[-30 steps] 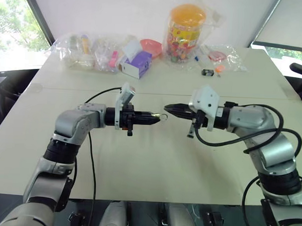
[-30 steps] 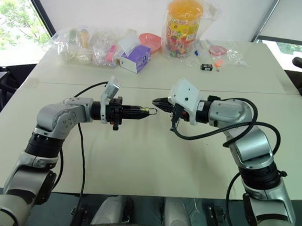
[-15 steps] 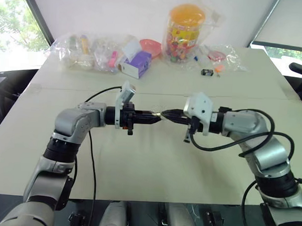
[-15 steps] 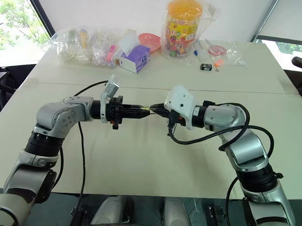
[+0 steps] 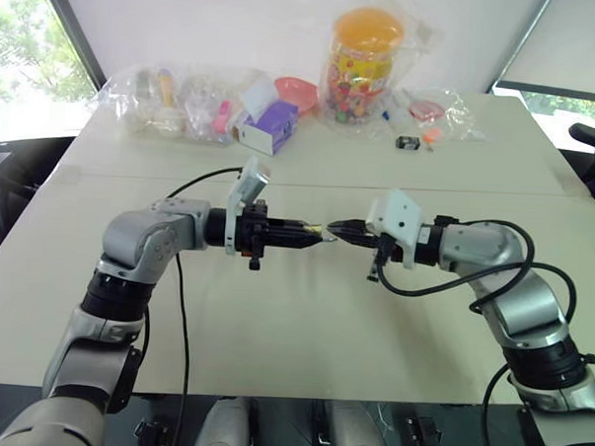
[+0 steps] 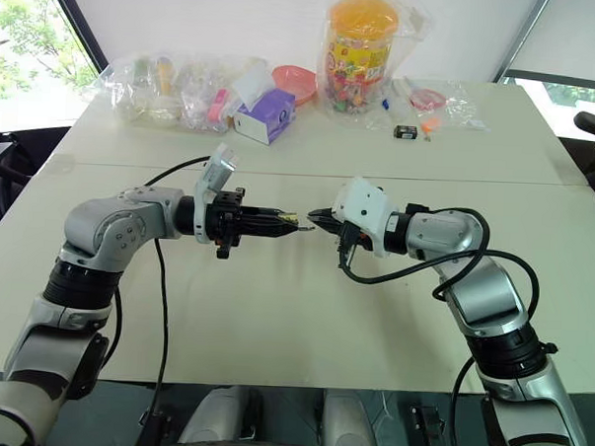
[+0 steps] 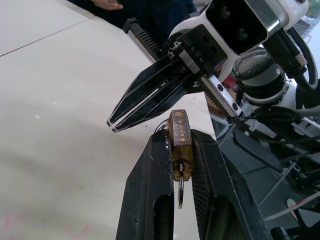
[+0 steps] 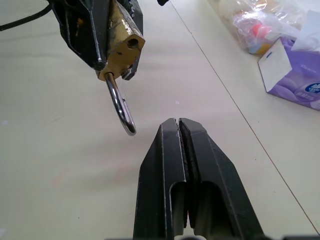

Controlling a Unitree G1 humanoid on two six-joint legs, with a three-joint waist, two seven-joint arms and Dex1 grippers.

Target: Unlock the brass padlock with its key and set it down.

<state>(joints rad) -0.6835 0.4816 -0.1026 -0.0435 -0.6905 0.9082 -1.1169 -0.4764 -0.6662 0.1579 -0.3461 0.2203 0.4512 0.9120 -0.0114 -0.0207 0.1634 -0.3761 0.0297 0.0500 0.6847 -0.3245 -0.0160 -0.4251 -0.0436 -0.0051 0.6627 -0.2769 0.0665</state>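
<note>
Fingers of the left gripper point(image 7: 182, 150) are closed on the brass padlock point(image 7: 180, 142), holding it in the air above the table point(image 5: 303, 322). Its shackle point(image 8: 121, 107) is swung open and the key point(image 7: 180, 192) sticks out between these fingers. Right gripper point(image 8: 178, 127) is pressed shut and empty, just beside the shackle

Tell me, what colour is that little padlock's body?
Golden brass on the brass padlock, with a silver shackle; the left wrist view shows it best.
</note>
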